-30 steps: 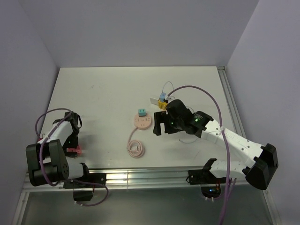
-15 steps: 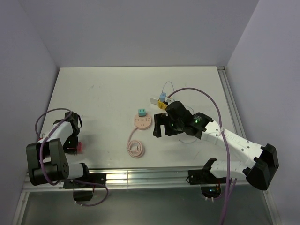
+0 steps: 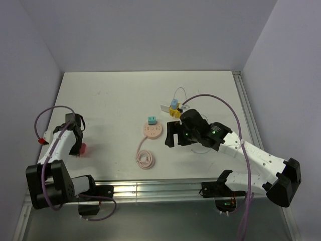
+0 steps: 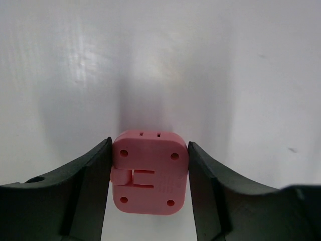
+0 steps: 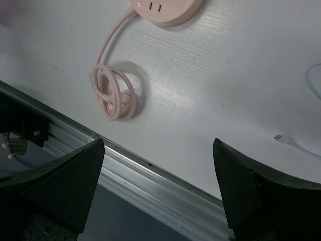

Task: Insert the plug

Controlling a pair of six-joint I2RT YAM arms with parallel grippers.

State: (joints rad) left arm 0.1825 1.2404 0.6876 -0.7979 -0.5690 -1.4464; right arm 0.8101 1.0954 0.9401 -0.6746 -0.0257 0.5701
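The plug [image 4: 150, 178] is a pink square block with two prongs on its far edge. It sits between the fingers of my left gripper [image 4: 149, 143], which press on both its sides, shut on it. From above, the plug [image 3: 83, 148] and left gripper [image 3: 78, 145] are at the table's left side. The round pink socket hub [image 3: 152, 131] lies mid-table with a teal plug [image 3: 150, 121] standing on it. My right gripper [image 3: 173, 134] hovers just right of the hub, open and holding nothing. In the right wrist view, the hub [image 5: 168, 10] is at the top edge, beyond the open right gripper [image 5: 158, 145].
The hub's pink cable is coiled [image 3: 145, 158] near the front edge, also seen as the coil [image 5: 114, 95]. Blue and yellow parts with a thin white cable [image 3: 174, 107] lie behind the right arm. A metal rail [image 5: 150, 175] runs along the table's near edge.
The left gripper's fingers have come in onto the pink plug, and the left arm has shifted with it away from the near edge. The right arm has barely moved.
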